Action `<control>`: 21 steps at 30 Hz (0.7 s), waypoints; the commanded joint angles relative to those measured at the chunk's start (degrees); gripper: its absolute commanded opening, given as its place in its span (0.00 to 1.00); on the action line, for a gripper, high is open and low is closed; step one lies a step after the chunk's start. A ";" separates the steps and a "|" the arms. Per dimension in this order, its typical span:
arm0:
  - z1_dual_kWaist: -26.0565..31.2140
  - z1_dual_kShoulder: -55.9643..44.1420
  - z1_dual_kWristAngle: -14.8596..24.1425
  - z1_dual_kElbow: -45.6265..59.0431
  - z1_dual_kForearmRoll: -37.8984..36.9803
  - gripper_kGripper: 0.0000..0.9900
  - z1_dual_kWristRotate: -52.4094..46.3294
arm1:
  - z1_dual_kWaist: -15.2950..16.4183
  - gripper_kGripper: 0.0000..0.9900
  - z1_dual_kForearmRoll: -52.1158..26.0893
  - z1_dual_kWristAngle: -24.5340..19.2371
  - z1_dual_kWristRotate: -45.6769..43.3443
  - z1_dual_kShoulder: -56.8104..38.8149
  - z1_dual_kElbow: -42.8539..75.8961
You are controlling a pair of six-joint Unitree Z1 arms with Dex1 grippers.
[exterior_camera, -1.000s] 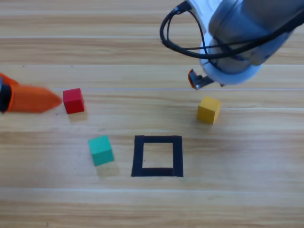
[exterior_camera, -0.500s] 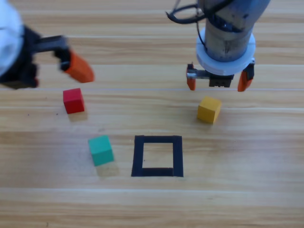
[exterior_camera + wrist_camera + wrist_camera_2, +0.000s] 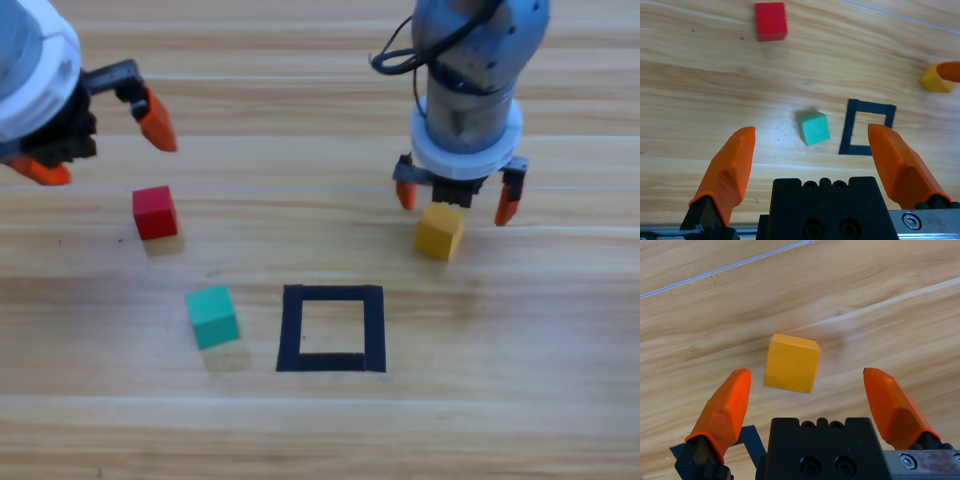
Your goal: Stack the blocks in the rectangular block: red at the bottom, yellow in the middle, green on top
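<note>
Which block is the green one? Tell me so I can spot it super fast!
Find the black tape square on the wooden table. The green cube sits on the wood just outside its left side, not touching it. It is the only teal block; the red cube and yellow cube lie farther up, nearer the arms.

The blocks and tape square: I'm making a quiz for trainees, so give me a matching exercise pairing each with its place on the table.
Things:
1. red block
2. yellow block
3. green block
4. tape square

Places:
A. just left of the tape square
B. under the open right gripper
C. nothing inside it
D. near the open left gripper, far left

Pairs: 1-D, 2-B, 3-A, 4-C
</note>
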 commanded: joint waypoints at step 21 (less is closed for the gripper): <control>13.66 34.64 -6.41 -18.32 7.90 0.97 8.17 | -3.67 0.56 -0.42 5.91 -4.98 8.97 -3.04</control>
